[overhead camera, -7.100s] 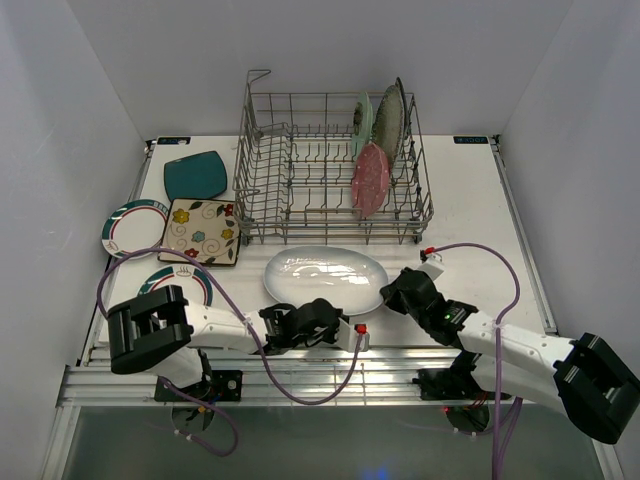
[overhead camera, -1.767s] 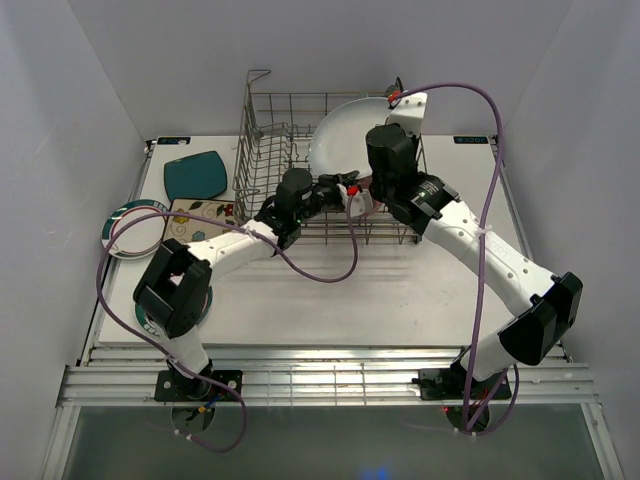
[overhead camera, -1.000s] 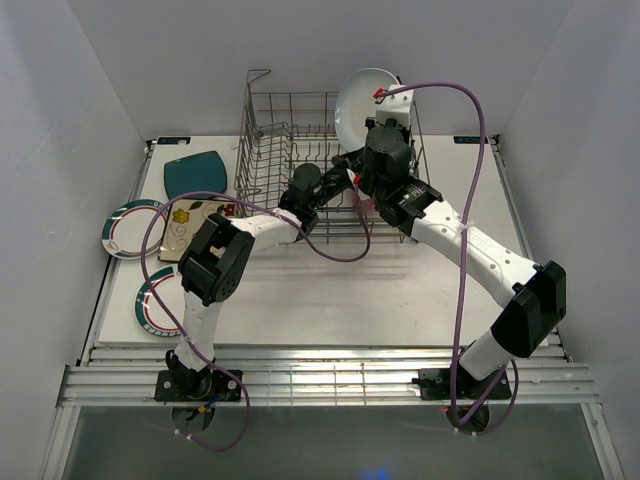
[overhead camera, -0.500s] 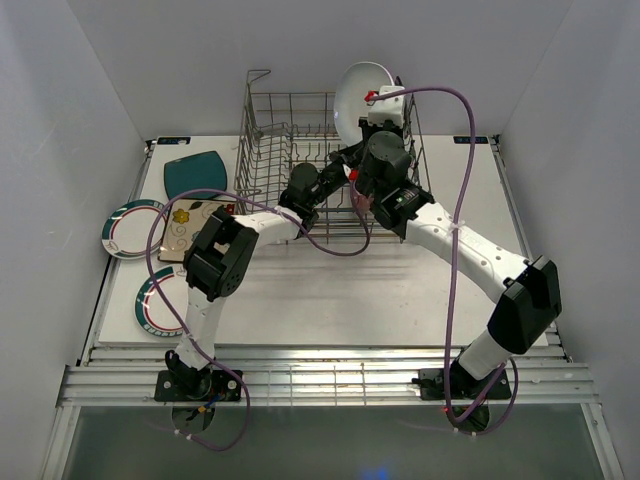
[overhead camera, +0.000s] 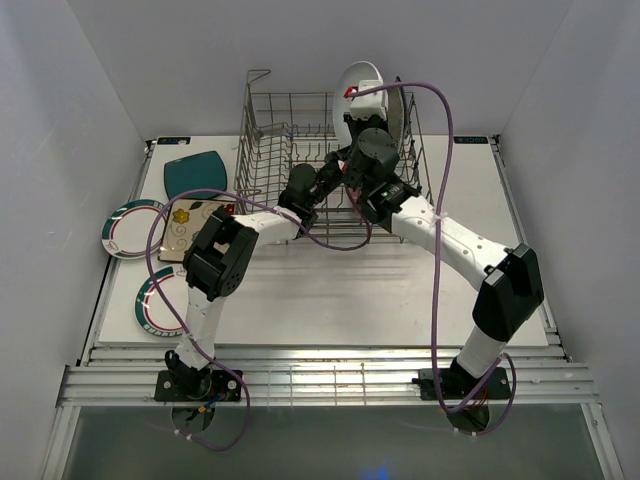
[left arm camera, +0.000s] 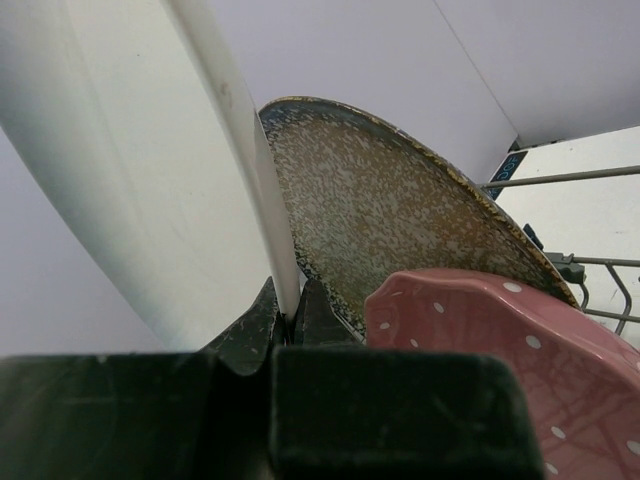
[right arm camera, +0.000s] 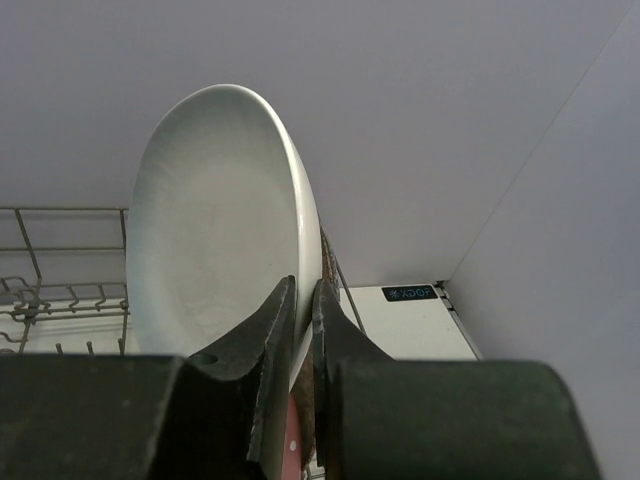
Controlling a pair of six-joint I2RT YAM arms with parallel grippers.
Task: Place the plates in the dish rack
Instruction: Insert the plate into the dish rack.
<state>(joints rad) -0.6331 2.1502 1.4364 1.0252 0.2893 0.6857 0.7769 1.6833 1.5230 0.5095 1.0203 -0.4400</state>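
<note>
The view from above is bright and even. Soft light falls from overhead, and the arms cast only pale, fuzzy shadows on the bench. The near edge of that view is darker.

In the left wrist view, the left pincer is very dark and blurry. The white plate above it looks bright but soft. The speckled plate to the right of the pincer is sharper.

In the right wrist view, the right pincer is dark too. The plate above it glows gently, with no hard glare.
</note>
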